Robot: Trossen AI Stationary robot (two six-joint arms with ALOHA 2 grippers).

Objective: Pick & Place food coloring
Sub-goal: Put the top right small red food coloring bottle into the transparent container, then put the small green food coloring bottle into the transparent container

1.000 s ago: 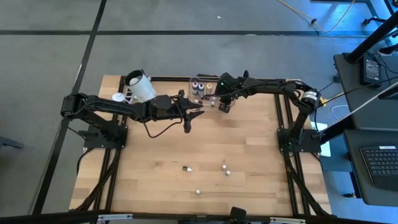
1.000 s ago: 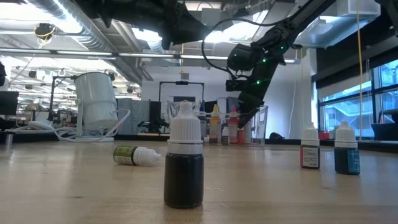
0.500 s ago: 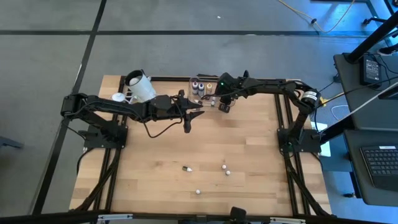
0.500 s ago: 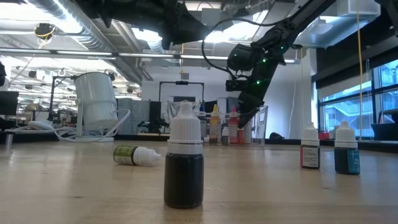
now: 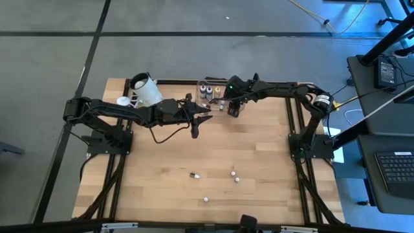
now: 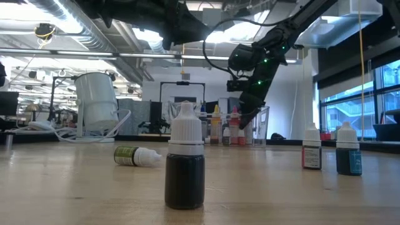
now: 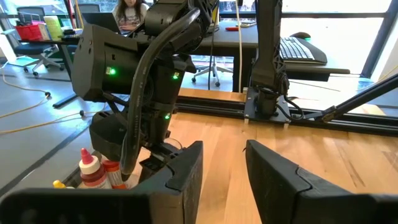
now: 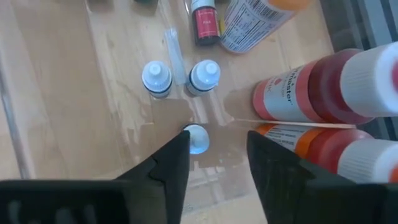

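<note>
Your right gripper (image 8: 214, 146): poised over the clear tub (image 5: 211, 90), fingers parted, nothing gripped; a small capped bottle (image 8: 196, 138) stands below between them. Your left gripper (image 7: 222, 165): mid-table, just beside the tub, fingers slightly apart and empty. Your remaining food coloring: four bottles (image 6: 184, 164) on the table's near side

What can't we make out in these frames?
- High view: bottles in the tub too small to tell colours; right gripper partly covers it.
- Low view: tub bottles partly hidden behind right gripper.
- Right wrist view: big red bottle cut off by the edge.
</note>
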